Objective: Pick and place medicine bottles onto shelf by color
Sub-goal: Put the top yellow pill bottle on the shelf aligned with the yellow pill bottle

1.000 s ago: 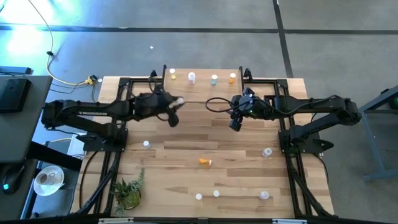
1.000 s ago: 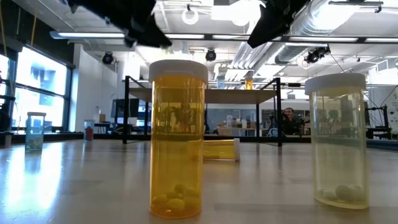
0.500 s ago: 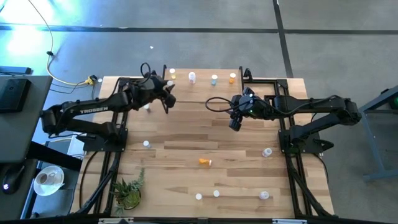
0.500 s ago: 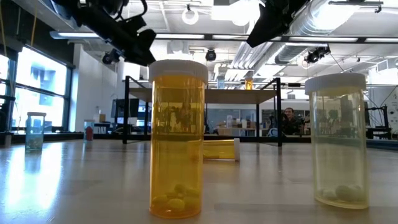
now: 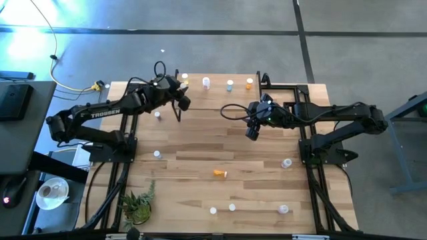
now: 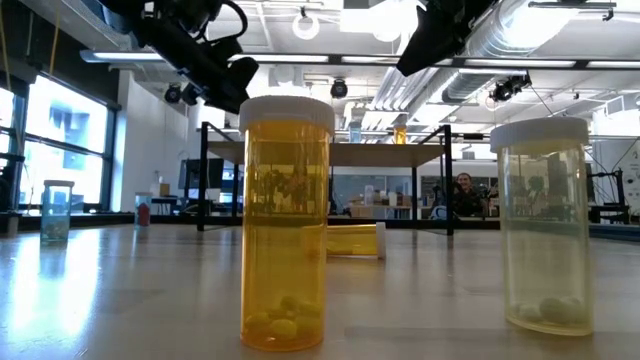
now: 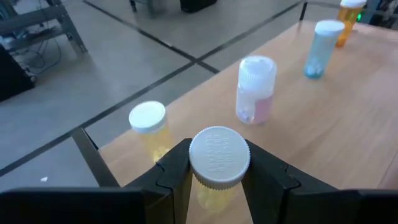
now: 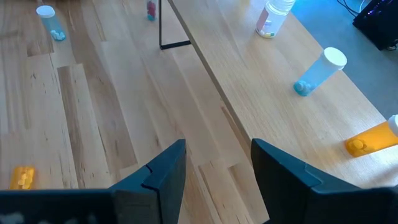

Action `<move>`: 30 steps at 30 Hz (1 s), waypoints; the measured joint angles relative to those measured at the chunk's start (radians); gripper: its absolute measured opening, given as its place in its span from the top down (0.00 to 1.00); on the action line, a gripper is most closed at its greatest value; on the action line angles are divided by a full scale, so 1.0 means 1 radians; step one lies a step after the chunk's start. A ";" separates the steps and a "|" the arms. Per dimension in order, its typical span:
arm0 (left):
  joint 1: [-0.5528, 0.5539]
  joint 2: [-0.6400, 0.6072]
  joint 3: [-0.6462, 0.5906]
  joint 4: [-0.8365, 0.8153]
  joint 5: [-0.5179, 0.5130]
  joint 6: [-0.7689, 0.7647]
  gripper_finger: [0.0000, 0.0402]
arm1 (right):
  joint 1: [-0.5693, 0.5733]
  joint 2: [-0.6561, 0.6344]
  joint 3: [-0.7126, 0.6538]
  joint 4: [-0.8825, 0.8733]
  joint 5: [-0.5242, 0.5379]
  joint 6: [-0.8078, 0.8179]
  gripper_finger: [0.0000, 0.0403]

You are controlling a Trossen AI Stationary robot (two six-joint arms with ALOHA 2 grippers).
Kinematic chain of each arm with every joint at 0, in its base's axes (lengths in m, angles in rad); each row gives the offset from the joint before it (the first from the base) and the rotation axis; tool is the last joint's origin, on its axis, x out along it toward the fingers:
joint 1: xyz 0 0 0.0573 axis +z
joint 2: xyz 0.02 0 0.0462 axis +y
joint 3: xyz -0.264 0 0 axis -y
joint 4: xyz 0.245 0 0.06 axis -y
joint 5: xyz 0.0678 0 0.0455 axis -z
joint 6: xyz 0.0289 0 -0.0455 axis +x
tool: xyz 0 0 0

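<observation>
The shelf [image 5: 220, 99] stands at the table's far edge. It carries a yellow bottle [image 5: 185, 81], a white one [image 5: 205, 83], a bluish one [image 5: 229, 85] and an orange one [image 5: 249, 83]. My left gripper [image 5: 180, 91] is at the shelf's left end, shut on a yellowish white-capped bottle [image 7: 218, 158], just beside the yellow bottle [image 7: 148, 123]. My right gripper [image 5: 252, 131] is open and empty, above the table just in front of the shelf's right half. My left gripper pinches the yellowish bottle between its two fingers [image 7: 175, 169], on opposite sides of the body just under the cap [image 7: 208, 194]. The fingers slant down from the table's near left. The bottle stands upright, cap up, over the shelf's left end. Whether its base touches the board cannot be told.
Several more bottles stand on the table: one at the left [image 5: 157, 115], one lower left [image 5: 157, 155], one at the right [image 5: 286, 163], three near the front edge [image 5: 232, 207]. An orange bottle [image 5: 220, 173] lies on its side mid-table. A small plant [image 5: 137, 207] stands front left.
My left gripper has carried the yellowish bottle from in front of the shelf toward the far edge and a little left, to the shelf's left end, turning as it went. It has stayed shut on the bottle.
</observation>
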 joint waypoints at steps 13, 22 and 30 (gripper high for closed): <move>0.004 0.063 0.021 -0.052 0.006 -0.025 0.72 | 0.000 0.000 0.000 0.000 0.000 0.000 0.57; 0.004 0.069 0.021 -0.046 0.005 -0.025 0.72 | 0.000 0.000 0.000 0.000 0.000 0.000 0.57; 0.004 0.069 0.021 -0.045 -0.004 -0.025 0.72 | 0.000 0.000 0.000 0.000 0.000 0.000 0.57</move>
